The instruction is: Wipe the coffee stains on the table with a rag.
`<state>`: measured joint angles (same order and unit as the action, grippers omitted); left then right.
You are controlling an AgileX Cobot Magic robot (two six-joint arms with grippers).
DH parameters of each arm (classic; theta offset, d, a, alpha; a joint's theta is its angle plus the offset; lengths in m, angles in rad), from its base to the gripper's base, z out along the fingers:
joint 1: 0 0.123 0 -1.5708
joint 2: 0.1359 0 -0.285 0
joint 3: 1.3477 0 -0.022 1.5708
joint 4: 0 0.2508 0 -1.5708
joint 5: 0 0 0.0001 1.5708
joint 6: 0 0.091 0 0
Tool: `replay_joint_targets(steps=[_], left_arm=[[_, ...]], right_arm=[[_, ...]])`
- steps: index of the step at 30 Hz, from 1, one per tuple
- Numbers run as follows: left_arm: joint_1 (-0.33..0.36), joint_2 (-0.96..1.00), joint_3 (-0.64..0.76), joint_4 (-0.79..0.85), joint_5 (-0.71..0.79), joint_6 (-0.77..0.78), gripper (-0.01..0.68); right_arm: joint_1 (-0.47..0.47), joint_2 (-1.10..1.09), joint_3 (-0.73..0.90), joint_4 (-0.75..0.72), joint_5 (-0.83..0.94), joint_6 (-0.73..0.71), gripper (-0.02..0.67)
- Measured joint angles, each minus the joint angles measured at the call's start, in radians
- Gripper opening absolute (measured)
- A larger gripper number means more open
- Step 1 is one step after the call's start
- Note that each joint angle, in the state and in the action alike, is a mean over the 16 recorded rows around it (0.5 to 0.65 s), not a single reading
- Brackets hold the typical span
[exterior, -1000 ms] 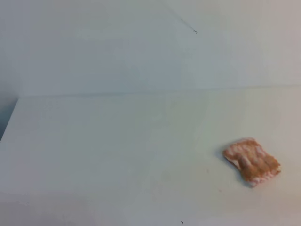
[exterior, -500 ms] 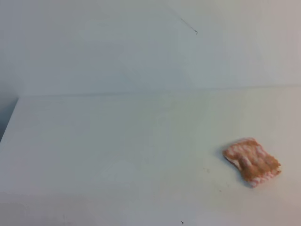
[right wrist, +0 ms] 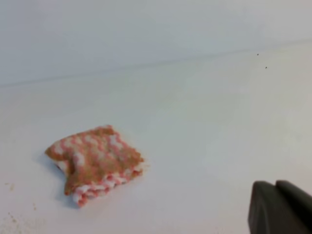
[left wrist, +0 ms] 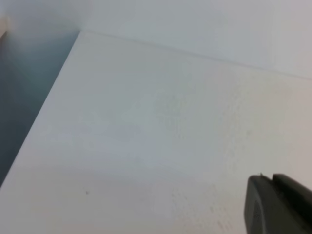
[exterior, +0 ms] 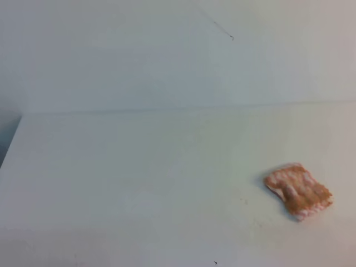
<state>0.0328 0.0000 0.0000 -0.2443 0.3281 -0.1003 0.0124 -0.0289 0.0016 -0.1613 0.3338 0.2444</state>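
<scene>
Exterior high view: rag (exterior: 298, 191) — mottled pink-orange and white, wrinkled, roughly square — lying flat on the white tabletop (exterior: 139, 178), toward its right side and well forward of the rear edge where tabletop meets the pale wall (exterior: 111, 55). No arm over the rag in this view. A few tiny dark specks (exterior: 215, 262) scattered left of and in front of the rag. Right wrist view: same rag (right wrist: 93, 163) lying alone on the tabletop (right wrist: 204, 126), one corner slightly raised, a striped hem showing along its near edge; right pincer (right wrist: 279, 208) visible only as a dark tip at the lower right corner, well apart from the rag, closed and gripping nothing. Left wrist view: bare tabletop (left wrist: 146, 122) running to its left edge, rag out of frame; left pincer (left wrist: 278, 204) seen only as a dark tip at the lower right — open or closed cannot be told.
</scene>
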Motion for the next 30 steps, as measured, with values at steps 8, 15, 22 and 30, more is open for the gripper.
replay_joint_targets(steps=[8, 15, 22, 30], left_arm=[[0.000, 0.000, 0.000, 0.000, 0.000, 0.000, -0.001], [0.000, 0.000, 0.000, 0.000, 0.000, 0.000, -0.001], [0.000, 0.000, 0.000, 0.000, 0.000, 0.000, -0.001], [0.000, 0.000, 0.000, 0.000, 0.000, 0.000, -0.001]], right_arm=[[0.000, 0.001, 0.006, 0.014, -0.012, 0.000, -0.002], [0.000, 0.001, 0.006, 0.014, -0.012, 0.000, -0.002], [0.000, 0.001, 0.006, 0.014, -0.013, 0.000, -0.002], [0.000, -0.002, 0.008, 0.014, -0.013, 0.000, -0.002]])
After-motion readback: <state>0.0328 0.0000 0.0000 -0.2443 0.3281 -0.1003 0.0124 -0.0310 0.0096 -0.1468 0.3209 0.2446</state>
